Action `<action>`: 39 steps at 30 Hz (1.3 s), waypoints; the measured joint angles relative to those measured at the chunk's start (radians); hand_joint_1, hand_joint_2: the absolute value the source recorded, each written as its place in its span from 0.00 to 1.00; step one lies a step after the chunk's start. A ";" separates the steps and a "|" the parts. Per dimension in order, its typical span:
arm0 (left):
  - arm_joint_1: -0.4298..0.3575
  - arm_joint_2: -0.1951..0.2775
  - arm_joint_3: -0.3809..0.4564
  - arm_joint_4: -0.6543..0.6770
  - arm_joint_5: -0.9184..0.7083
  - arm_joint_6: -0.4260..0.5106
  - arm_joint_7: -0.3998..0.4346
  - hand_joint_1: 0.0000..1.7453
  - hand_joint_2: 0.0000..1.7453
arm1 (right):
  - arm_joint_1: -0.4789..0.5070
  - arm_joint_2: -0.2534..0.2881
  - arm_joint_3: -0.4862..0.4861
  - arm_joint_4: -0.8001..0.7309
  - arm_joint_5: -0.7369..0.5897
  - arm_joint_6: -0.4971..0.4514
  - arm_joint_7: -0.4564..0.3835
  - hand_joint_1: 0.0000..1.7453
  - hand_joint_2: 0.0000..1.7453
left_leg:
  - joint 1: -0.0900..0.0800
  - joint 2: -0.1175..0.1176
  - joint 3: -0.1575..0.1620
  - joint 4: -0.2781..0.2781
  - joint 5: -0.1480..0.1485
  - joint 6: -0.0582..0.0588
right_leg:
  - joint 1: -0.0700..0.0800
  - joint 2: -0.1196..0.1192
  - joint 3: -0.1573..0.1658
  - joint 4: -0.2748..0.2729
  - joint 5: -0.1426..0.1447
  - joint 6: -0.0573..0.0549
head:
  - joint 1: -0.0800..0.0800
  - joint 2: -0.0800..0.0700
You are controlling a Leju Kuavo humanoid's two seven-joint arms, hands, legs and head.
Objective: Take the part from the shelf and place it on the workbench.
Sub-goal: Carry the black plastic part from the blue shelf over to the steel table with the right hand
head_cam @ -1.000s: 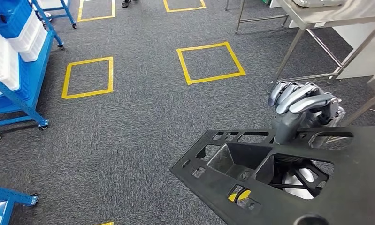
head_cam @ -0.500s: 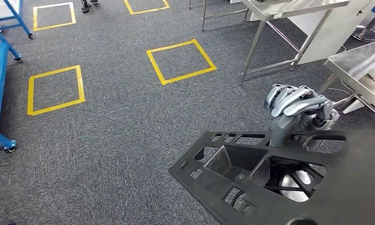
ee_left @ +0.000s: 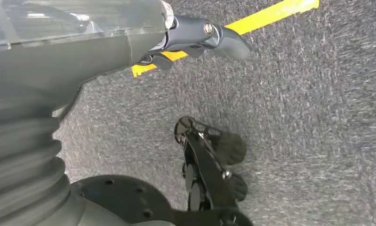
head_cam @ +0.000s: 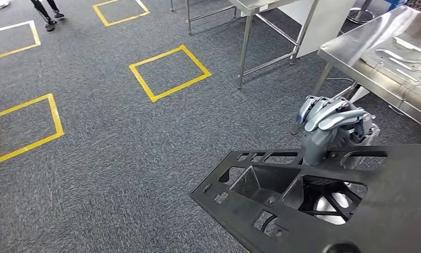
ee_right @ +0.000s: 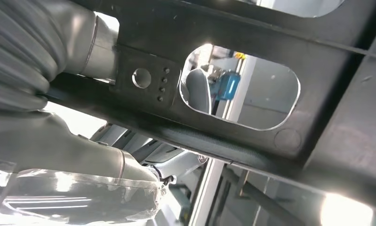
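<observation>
A large flat black part [head_cam: 392, 211] with several cut-outs fills the lower right of the head view, held above the carpet. My right hand [head_cam: 332, 124] grips its far edge, fingers curled over the rim. From the right wrist view I see the part's underside [ee_right: 233, 33] close above that hand [ee_right: 59, 146]. The steel workbench [head_cam: 366, 47] stands at the upper right, beyond the part. My left hand [ee_left: 209, 37] hangs over the carpet with a finger stretched out and nothing in it.
A second steel table's legs [head_cam: 245, 47] stand at the top centre with a white panel behind. Yellow tape squares [head_cam: 168, 71] [head_cam: 23, 126] mark the grey carpet. A person's feet [head_cam: 47, 21] show at the top left. Light-coloured items lie on the workbench.
The whole view has swung right: the blue shelf has left the picture and the steel workbench has come in at the upper right. My right hand still holds the part the same way.
</observation>
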 joint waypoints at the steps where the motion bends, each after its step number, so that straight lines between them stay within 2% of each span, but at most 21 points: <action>1: 0.000 0.000 0.001 0.000 0.000 0.001 0.002 0.00 1.00 | -0.001 0.000 0.000 0.001 -0.004 0.001 0.000 1.00 1.00 | 0.000 -0.004 0.018 -0.045 0.034 0.003 | 0.000 0.014 0.001 0.001 0.000 0.001 | 0.000 0.000; 3: -0.001 0.000 0.004 0.000 0.001 0.004 0.003 0.00 1.00 | -0.006 0.000 0.000 0.004 -0.017 0.004 0.000 1.00 1.00 | 0.002 -0.040 0.076 -0.182 0.103 0.010 | 0.000 0.038 0.000 0.006 -0.001 0.006 | 0.000 0.000; 5: -0.001 0.000 0.007 0.000 0.002 0.007 0.004 0.00 1.00 | -0.012 0.000 0.000 0.007 -0.026 0.007 0.000 1.00 1.00 | 0.003 -0.073 0.109 -0.262 0.126 0.016 | -0.001 0.060 -0.006 0.009 0.000 0.017 | 0.000 0.000; 8: -0.003 -0.001 0.012 0.000 0.006 0.008 0.004 0.00 1.00 | -0.015 -0.001 0.001 0.009 -0.030 0.015 0.000 1.00 1.00 | 0.003 -0.054 0.115 -0.277 0.130 0.030 | -0.005 0.077 -0.015 0.010 0.004 0.035 | 0.000 0.000; 10: -0.006 -0.004 0.014 0.000 0.007 0.008 0.002 0.00 1.00 | -0.021 -0.002 0.001 0.009 -0.030 0.016 0.000 1.00 1.00 | 0.005 -0.032 0.119 -0.287 0.137 0.042 | -0.003 0.035 -0.037 0.054 -0.026 0.044 | 0.000 0.000; 12: -0.004 -0.005 0.014 0.000 0.007 0.008 0.001 0.00 1.00 | -0.026 -0.003 0.002 0.011 -0.030 0.015 0.000 1.00 1.00 | 0.002 -0.008 0.119 -0.290 0.137 0.049 | -0.005 -0.017 -0.093 0.173 -0.089 0.050 | 0.000 0.000; 14: -0.001 -0.005 0.015 0.000 0.007 0.007 0.001 0.00 1.00 | -0.026 -0.003 0.002 0.014 -0.033 0.013 0.000 1.00 1.00 | 0.000 0.017 0.118 -0.289 0.136 0.050 | -0.010 -0.033 -0.144 0.279 -0.124 0.057 | 0.000 0.000; 15: -0.001 -0.005 0.015 0.000 0.007 0.007 0.000 0.00 1.00 | -0.025 -0.004 0.002 0.016 -0.036 0.012 0.000 1.00 1.00 | 0.000 0.030 0.117 -0.289 0.134 0.050 | -0.013 -0.037 -0.147 0.284 -0.116 0.059 | 0.000 0.000; 18: -0.002 -0.007 0.015 0.001 0.007 0.006 -0.001 0.00 1.00 | -0.027 -0.008 0.002 0.020 -0.042 0.007 0.000 1.00 1.00 | -0.002 0.061 0.123 -0.287 0.128 0.042 | -0.011 -0.085 -0.051 0.107 -0.033 0.057 | 0.000 0.000; 20: -0.002 -0.008 0.016 0.001 0.007 0.008 -0.002 0.00 1.00 | -0.028 -0.009 0.003 0.021 -0.041 0.001 0.000 1.00 1.00 | -0.007 0.079 0.128 -0.285 0.121 0.033 | -0.004 -0.117 -0.004 0.016 -0.010 0.046 | 0.000 0.000; 21: -0.002 -0.008 0.016 0.001 0.007 0.011 -0.001 0.00 1.00 | -0.027 -0.009 0.003 0.021 -0.038 -0.002 0.000 1.00 1.00 | -0.009 0.088 0.130 -0.285 0.119 0.027 | 0.000 -0.118 0.000 0.005 -0.012 0.041 | 0.000 0.000; 23: -0.003 -0.008 0.017 0.000 0.008 0.015 0.000 0.00 1.00 | -0.021 -0.009 0.004 0.018 -0.031 -0.010 0.000 1.00 1.00 | -0.007 0.100 0.135 -0.284 0.113 0.015 | 0.000 -0.092 -0.001 0.003 -0.008 0.030 | 0.000 0.000; 25: -0.005 -0.007 0.018 0.000 0.009 0.015 -0.002 0.00 1.00 | -0.015 -0.009 0.006 0.013 -0.026 -0.017 -0.001 1.00 1.00 | -0.002 0.064 0.125 -0.249 0.085 0.004 | -0.006 -0.070 0.003 -0.003 -0.004 0.020 | 0.000 0.000; 27: -0.002 -0.006 0.021 0.000 0.010 0.016 -0.005 0.00 1.00 | -0.012 -0.009 0.006 0.010 -0.024 -0.019 -0.001 1.00 1.00 | 0.002 0.015 0.071 -0.131 0.023 -0.002 | -0.007 -0.048 0.004 -0.005 -0.003 0.011 | 0.000 0.000; 28: 0.001 -0.006 0.022 0.001 0.012 0.019 -0.006 0.00 1.00 | -0.009 -0.008 0.006 0.010 -0.024 -0.019 -0.001 1.00 1.00 | 0.003 0.006 0.036 -0.058 -0.007 -0.004 | -0.007 -0.035 0.004 -0.005 -0.003 0.009 | 0.000 0.000; 30: 0.005 -0.001 0.025 0.001 0.018 0.027 -0.009 0.00 1.00 | -0.003 -0.008 0.006 0.010 -0.024 -0.019 0.000 1.00 1.00 | 0.003 0.001 -0.005 0.013 -0.014 -0.005 | -0.005 -0.007 0.005 -0.004 -0.003 0.008 | 0.000 0.000; 32: 0.005 0.010 0.032 0.000 0.028 0.035 -0.015 0.00 1.00 | 0.003 -0.008 0.006 0.008 -0.022 -0.020 0.000 1.00 1.00 | 0.005 -0.009 0.025 -0.070 0.053 -0.001 | -0.005 0.022 0.008 -0.002 -0.004 0.010 | 0.000 0.000; 34: 0.005 0.027 0.042 0.000 0.041 0.047 -0.023 0.00 1.00 | 0.007 -0.008 0.006 0.004 -0.018 -0.020 -0.001 1.00 1.00 | 0.009 -0.051 0.083 -0.207 0.114 0.005 | -0.005 0.047 0.008 0.003 -0.006 0.015 | 0.000 0.000; 36: 0.005 0.048 0.055 -0.001 0.055 0.064 -0.026 0.00 1.00 | 0.014 -0.008 0.004 -0.001 -0.012 -0.020 -0.001 1.00 1.00 | 0.010 -0.079 0.110 -0.268 0.126 0.010 | -0.006 0.068 0.001 0.005 -0.005 0.026 | 0.000 0.000; 38: 0.004 0.067 0.065 -0.002 0.061 0.078 -0.024 0.00 1.00 | 0.023 -0.009 0.001 -0.008 -0.007 -0.019 0.000 1.00 1.00 | 0.009 -0.064 0.112 -0.274 0.128 0.019 | -0.009 0.085 -0.005 0.004 -0.001 0.039 | 0.000 0.000; 39: 0.003 0.075 0.069 -0.003 0.061 0.083 -0.021 0.00 1.00 | 0.027 -0.009 -0.002 -0.011 -0.006 -0.018 0.000 1.00 1.00 | 0.010 -0.053 0.114 -0.278 0.130 0.025 | -0.008 0.075 -0.009 0.011 -0.006 0.044 | 0.000 0.000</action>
